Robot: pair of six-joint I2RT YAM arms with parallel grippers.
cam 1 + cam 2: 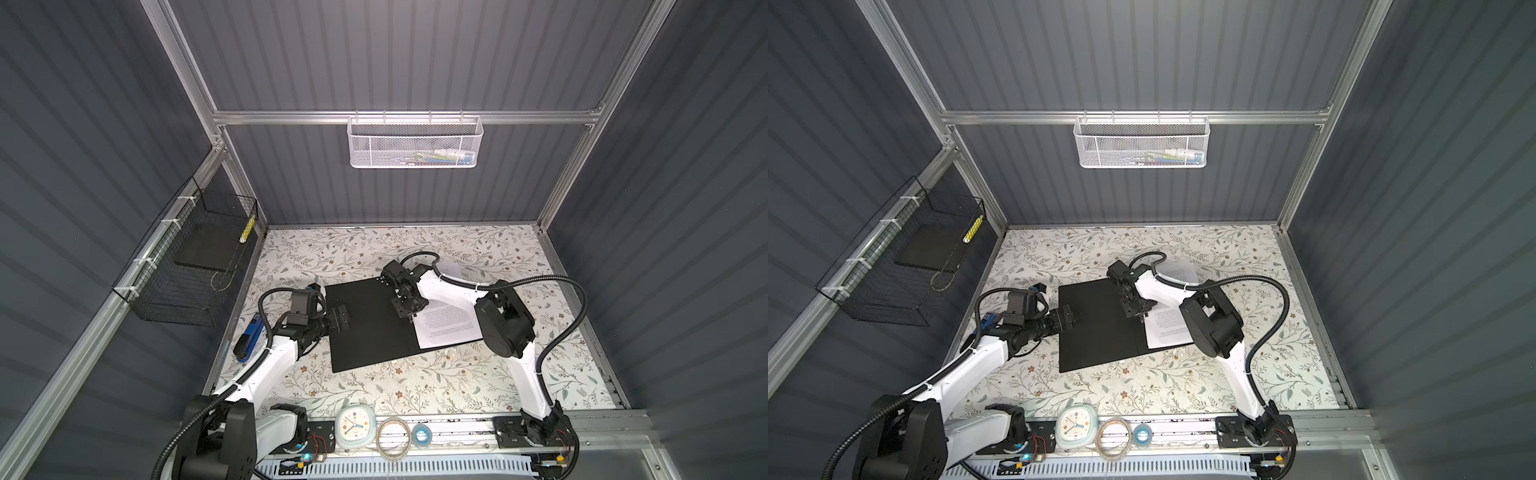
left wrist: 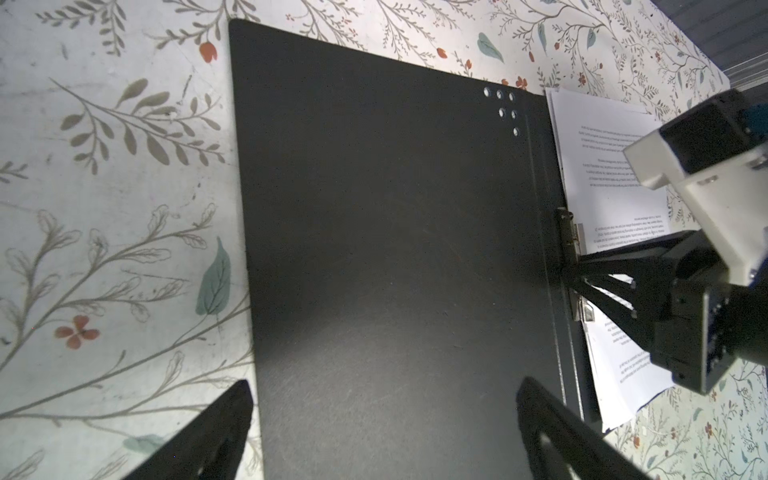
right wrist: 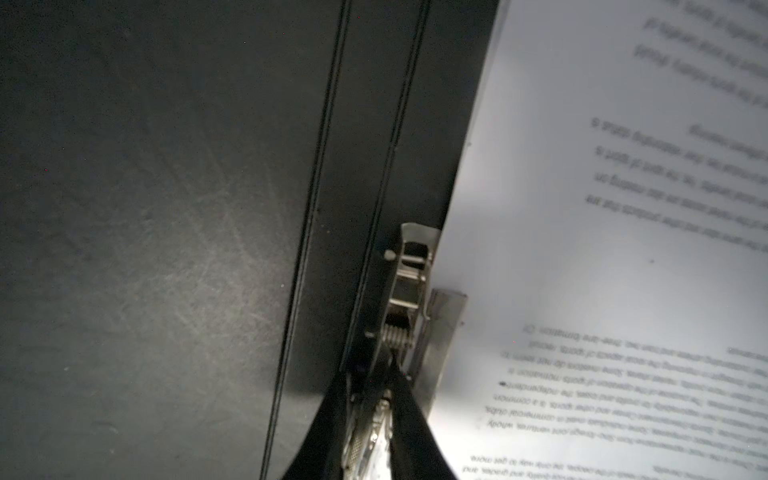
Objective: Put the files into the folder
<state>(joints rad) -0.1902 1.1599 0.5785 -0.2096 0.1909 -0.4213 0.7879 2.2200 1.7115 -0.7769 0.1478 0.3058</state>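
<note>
The folder (image 1: 365, 332) lies open, black inside up, at the centre of the floral table (image 1: 374, 386) in both top views, with the files (image 1: 446, 328) on its right half. From the lower left of the frame the left arm reaches in low, wrist level. The left gripper (image 1: 342, 318) hangs at the folder's left edge, jaws wide apart. Farther back, the right arm arches in from the lower right, elbow high and wrist bent down. The right gripper (image 3: 372, 376) is pinched on the metal clip (image 3: 409, 286) at the files' edge.
</note>
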